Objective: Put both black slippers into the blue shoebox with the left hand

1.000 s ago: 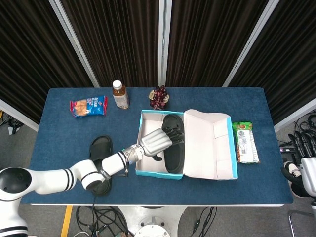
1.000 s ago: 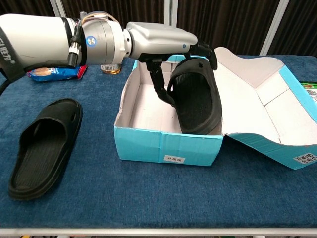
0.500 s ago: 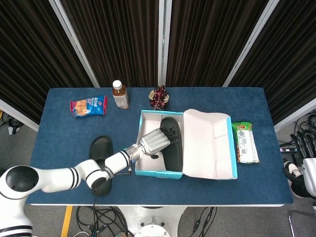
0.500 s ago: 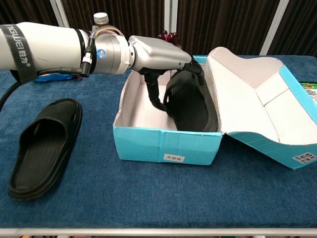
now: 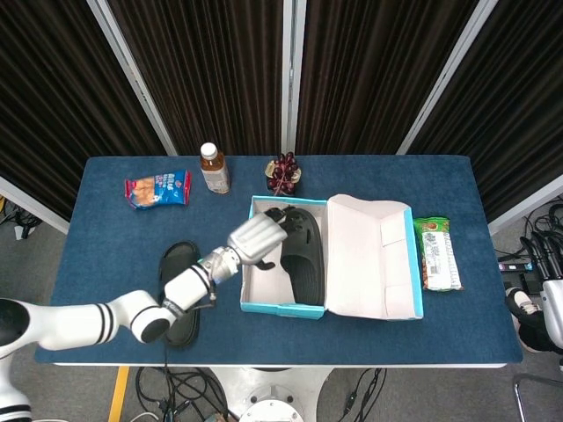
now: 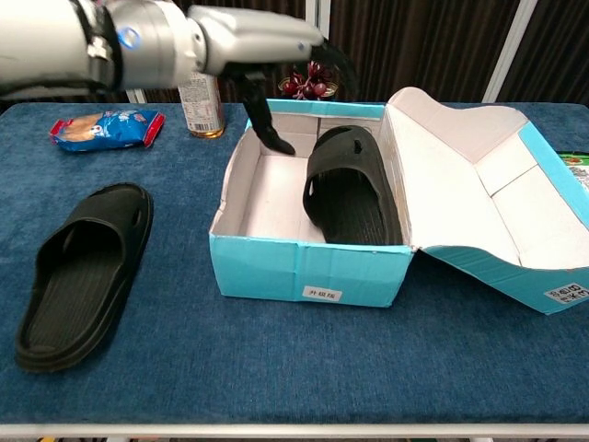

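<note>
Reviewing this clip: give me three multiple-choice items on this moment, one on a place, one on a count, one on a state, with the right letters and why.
1. Where does the slipper outside the blue shoebox lie?
A. on the table left of the box
B. on the box lid
C. beside the snack bar

2. How many black slippers are inside the box?
A. none
B. one
C. two

3. What is the left hand doing?
A. gripping a slipper
B. holding nothing above the box
C. pressing the lid

Answers:
1. A, the outside slipper lies on the table left of the blue shoebox.
2. B, only one slipper in the box.
3. B, the left hand holds nothing.
</note>
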